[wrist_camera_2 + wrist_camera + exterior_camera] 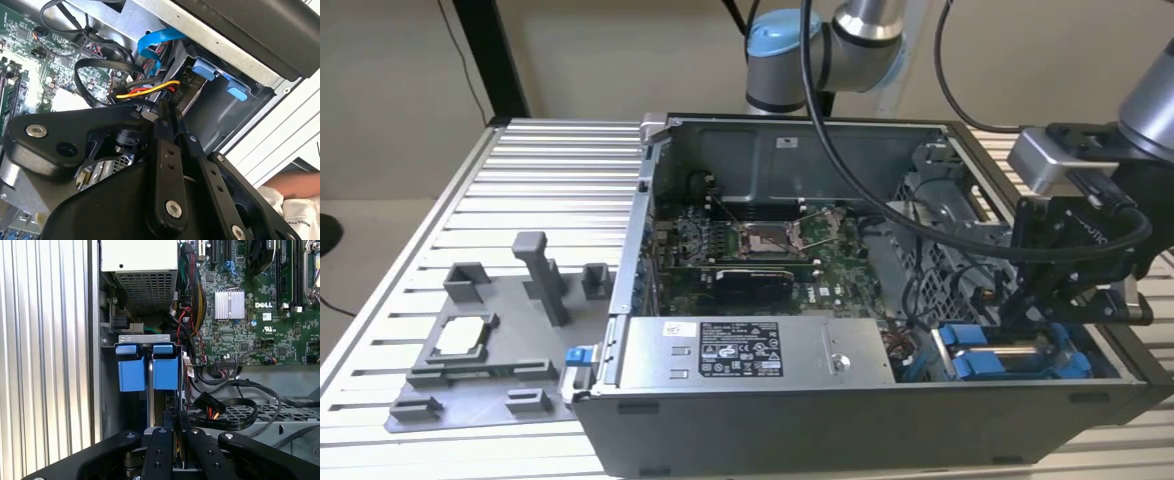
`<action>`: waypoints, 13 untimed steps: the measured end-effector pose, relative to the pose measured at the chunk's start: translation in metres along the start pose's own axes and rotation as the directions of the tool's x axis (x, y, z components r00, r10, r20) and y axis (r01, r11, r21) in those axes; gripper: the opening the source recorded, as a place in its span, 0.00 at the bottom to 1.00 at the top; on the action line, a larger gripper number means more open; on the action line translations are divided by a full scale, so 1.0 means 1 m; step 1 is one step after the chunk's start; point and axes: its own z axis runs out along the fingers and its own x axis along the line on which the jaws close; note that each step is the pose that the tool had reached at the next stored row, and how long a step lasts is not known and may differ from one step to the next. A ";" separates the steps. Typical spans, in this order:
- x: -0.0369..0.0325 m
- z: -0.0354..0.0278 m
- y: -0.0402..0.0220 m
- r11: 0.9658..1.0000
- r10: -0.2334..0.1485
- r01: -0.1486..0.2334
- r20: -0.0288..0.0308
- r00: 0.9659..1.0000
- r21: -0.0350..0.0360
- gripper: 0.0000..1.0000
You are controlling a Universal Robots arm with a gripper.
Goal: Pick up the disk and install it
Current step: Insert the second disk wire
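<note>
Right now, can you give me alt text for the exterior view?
The arm's black tool is lowered into the open computer case at the exterior view's right, just above blue drive rails. A grey power supply box sits beside them, the motherboard behind.

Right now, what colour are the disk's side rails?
Bright blue, clearest on the disk in the first wrist view.

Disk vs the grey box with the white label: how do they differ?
Size: the grey box is far larger than the disk. Colour: the disk has bright blue side rails; the grey box is bare metal with a white label on top. Place: the disk sits in a bay to the exterior view's right of the grey box. Both are inside the open case.
</note>
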 end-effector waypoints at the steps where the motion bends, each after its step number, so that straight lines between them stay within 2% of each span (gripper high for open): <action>1: 0.0000 0.0005 0.0000 1.000 0.000 0.000 0.000 1.000 0.000 0.00; 8: -0.0001 0.0048 -0.0004 1.000 0.000 0.000 0.000 1.000 0.000 0.00; 13: -0.0006 0.0062 -0.0006 1.000 0.000 0.000 -0.003 1.000 0.000 0.00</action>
